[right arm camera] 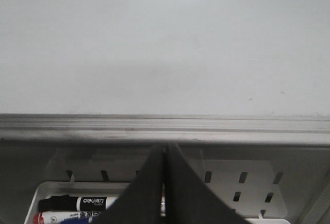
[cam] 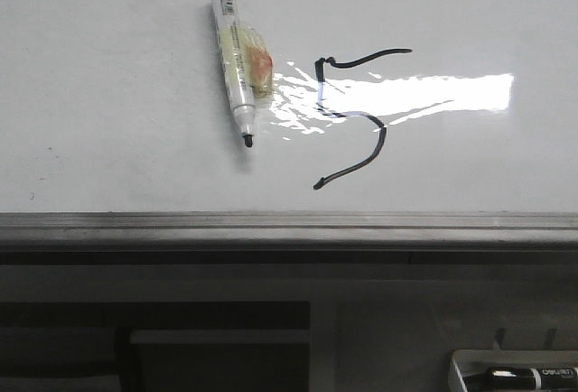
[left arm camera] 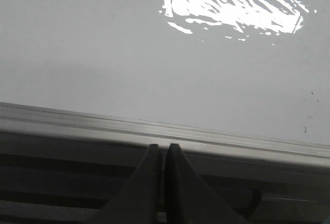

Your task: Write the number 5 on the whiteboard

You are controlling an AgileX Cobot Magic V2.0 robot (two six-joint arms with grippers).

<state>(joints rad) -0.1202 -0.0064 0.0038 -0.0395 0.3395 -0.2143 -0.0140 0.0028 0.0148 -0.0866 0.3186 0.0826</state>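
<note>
A loose black number 5 (cam: 357,116) is drawn on the glossy whiteboard (cam: 108,94), partly over a bright glare patch. Just left of it a white marker (cam: 235,53) lies on the board, uncapped, its black tip toward the grey edge strip (cam: 289,225). No gripper shows in the front view. My left gripper (left arm camera: 162,146) is shut and empty, its tips over the board's edge strip (left arm camera: 77,123). Shut and empty too, my right gripper (right arm camera: 165,145) sits just below the edge strip (right arm camera: 232,126). The 5 and the marker do not show in either wrist view.
A white slotted tray (right arm camera: 247,182) below the board holds a black marker (right arm camera: 77,203) and a red and blue one (right arm camera: 56,217). The same tray (cam: 465,360) appears at the front view's lower right. Dark furniture (cam: 208,347) lies under the board.
</note>
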